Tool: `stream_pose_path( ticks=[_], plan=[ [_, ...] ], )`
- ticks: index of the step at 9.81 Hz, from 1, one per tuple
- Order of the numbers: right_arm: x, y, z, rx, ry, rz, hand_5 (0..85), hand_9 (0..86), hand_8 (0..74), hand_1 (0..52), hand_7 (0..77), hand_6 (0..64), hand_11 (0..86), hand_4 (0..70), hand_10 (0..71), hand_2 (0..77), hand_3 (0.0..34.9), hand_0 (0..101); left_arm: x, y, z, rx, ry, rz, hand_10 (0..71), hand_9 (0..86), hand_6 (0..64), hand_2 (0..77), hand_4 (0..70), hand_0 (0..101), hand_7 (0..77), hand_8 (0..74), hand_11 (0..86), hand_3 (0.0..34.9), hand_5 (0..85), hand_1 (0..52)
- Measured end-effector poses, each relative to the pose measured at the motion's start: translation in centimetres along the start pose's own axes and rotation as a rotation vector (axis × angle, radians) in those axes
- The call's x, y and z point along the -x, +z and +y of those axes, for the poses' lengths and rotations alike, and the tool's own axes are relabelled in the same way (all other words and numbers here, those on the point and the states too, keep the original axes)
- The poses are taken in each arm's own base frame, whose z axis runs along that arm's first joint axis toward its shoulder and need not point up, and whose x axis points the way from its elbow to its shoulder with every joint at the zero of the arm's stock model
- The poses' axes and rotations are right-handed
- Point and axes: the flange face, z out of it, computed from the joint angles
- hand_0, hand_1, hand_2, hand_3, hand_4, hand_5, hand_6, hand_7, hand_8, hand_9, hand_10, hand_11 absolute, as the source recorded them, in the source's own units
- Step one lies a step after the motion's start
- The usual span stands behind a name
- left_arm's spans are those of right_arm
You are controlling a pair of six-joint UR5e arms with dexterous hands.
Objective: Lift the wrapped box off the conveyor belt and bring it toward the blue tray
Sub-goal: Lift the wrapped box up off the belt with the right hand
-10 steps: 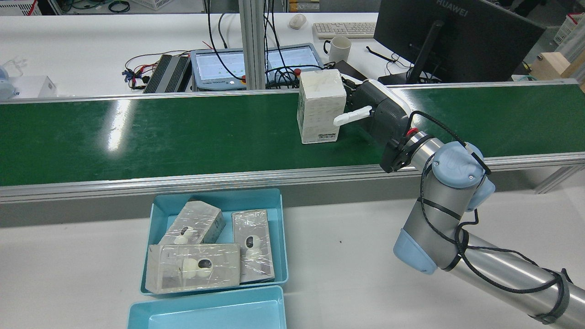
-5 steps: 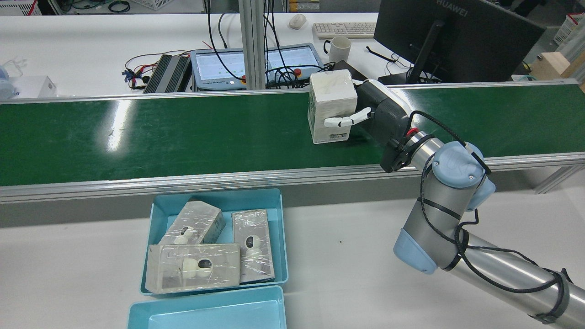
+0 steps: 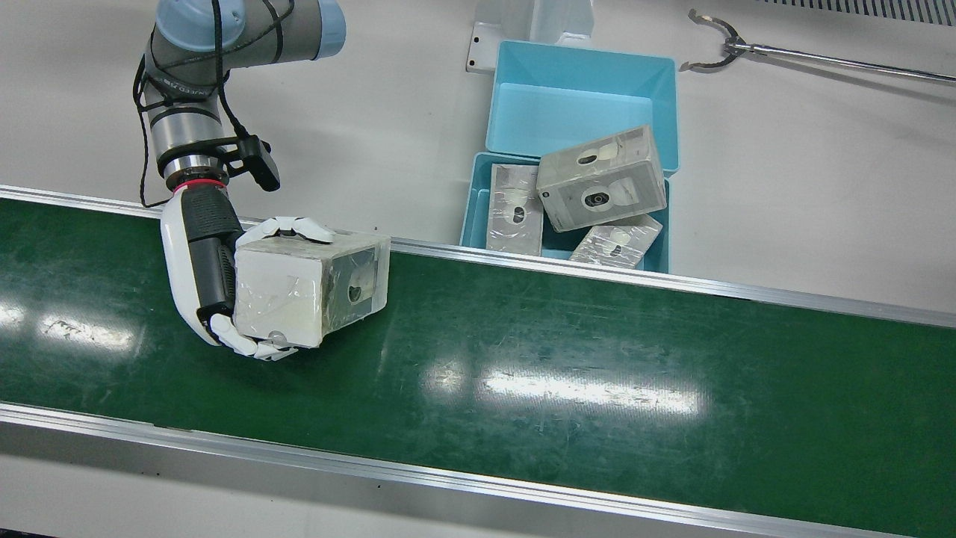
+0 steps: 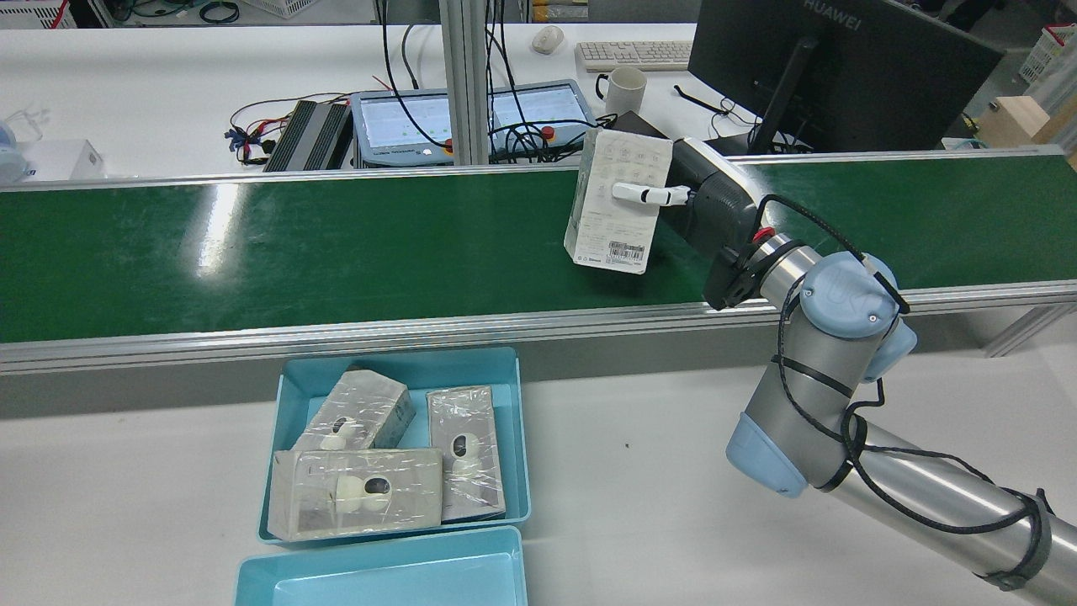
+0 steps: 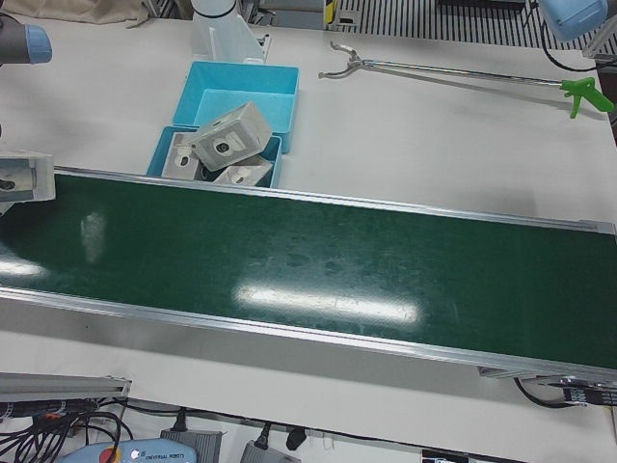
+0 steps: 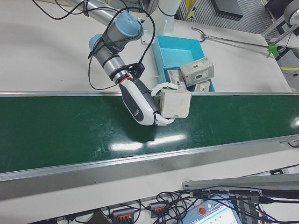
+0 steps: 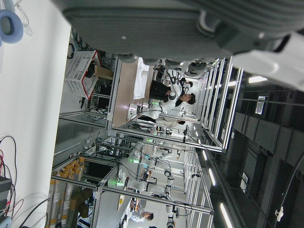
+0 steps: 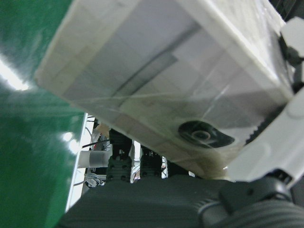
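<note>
The right hand (image 3: 224, 288) clamps the wrapped box (image 3: 310, 280) by opposite faces, tilted above the conveyor belt (image 3: 523, 373) near its table-side edge. The box looks rigid and light; its glossy film may slip, so firm flat-face contact suits. The blue tray (image 3: 478, 202) sits beyond the edge.

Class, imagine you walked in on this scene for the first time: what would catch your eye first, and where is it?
First, the right hand clutching the wrapped box, tipped over the green conveyor belt at its robot-side edge. Next, the blue tray on the white table beside the belt, already holding three similar wrapped boxes, with a second, empty blue tray touching it.
</note>
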Motion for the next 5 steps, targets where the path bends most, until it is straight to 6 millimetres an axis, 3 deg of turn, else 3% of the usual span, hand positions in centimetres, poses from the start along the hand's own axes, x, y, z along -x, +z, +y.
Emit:
stream_pose_path(
  ticks=[1,2,3,4,5],
  plan=[
    [0.6,0.2,1.8,0.025,0.001,-0.009,54.0,56.7,52.9,8.2,50.7,39.8,40.4,28.9,61.6,31.6,0.0,43,0.0,0.0,0.0,0.000,0.000,0.000,0.5,0.5,0.5,1.1,0.0,0,0.5,0.5,0.5,0.0,1.1,0.0],
    [0.5,0.4,4.5,0.056,0.002,-0.008,54.0,56.7,52.9,8.2,50.7,39.8,40.4,28.9,61.6,31.6,0.0,43,0.0,0.0,0.0,0.000,0.000,0.000,0.5,0.5,0.5,1.1,0.0,0,0.5,0.5,0.5,0.0,1.1,0.0],
    [-0.8,0.5,7.5,0.089,0.001,0.007,59.5,70.4,63.8,8.2,59.5,44.7,59.5,28.4,67.6,31.6,0.0,41,0.0,0.0,0.0,0.000,0.000,0.000,0.0,0.5,0.5,1.1,0.0,0,0.5,0.5,0.5,0.0,1.1,0.0],
    [-3.1,0.1,10.4,0.119,0.002,0.023,62.2,70.9,70.4,8.2,64.9,46.4,70.4,28.4,66.0,31.6,0.0,40,0.0,0.0,0.0,0.000,0.000,0.000,0.0,0.5,0.5,1.1,0.0,0,0.5,0.5,0.5,0.0,1.1,0.0],
    [-5.7,-0.6,12.4,0.138,0.009,0.032,66.5,70.9,70.4,3.3,69.8,49.1,70.4,28.9,66.5,42.0,0.0,38,0.0,0.0,0.0,0.000,0.000,0.000,0.0,0.5,0.5,0.5,0.0,0,0.5,0.5,0.5,0.0,1.1,0.0]
  ],
)
